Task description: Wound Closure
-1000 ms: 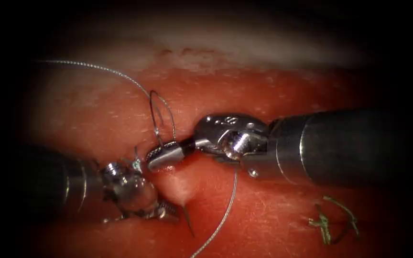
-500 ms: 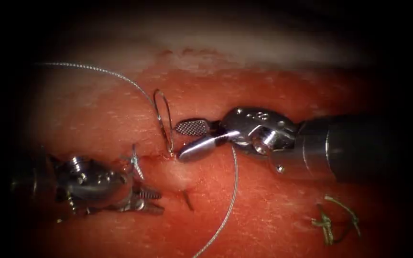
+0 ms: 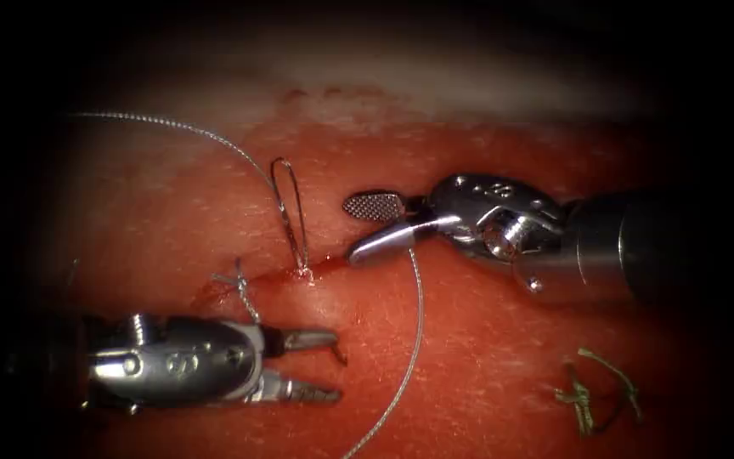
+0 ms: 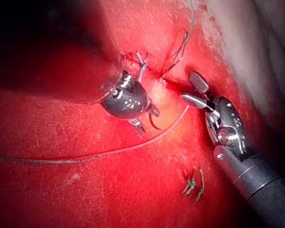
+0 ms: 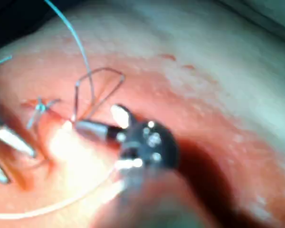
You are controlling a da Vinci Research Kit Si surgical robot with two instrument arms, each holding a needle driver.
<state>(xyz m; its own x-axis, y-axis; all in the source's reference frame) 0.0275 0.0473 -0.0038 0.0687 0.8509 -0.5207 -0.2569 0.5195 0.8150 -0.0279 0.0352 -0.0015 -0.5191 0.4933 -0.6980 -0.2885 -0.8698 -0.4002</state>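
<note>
Jaws stand apart on both tools, and we see nothing held in either. The left tool [image 3: 337,365] lies low over the tissue [image 3: 486,357], and the right tool [image 3: 350,229] hangs just right of the cut [image 3: 320,265]. A short dark curved sliver, which we take for the needle [image 3: 338,354], pokes out of the tissue at the tip of the left tool's upper jaw, on the near side of the cut. We cannot tell whether the two touch, and the rest of its curve is hidden, presumably buried. The thread [image 3: 415,323] runs under the right tool's lower jaw. A narrow loop [image 3: 286,204] of it stands where it enters the cut, and a knot [image 3: 239,285] sits further left. Cut ends [image 3: 592,395] lie well apart to the right. We judge the needle light, stiff and slick from the wet tissue, with a tip that dulls easily. The best hold would be on the body just behind the point, jaws square across it. The thread is fine and limp, and the tissue is soft enough to tear under a hard pull.
</note>
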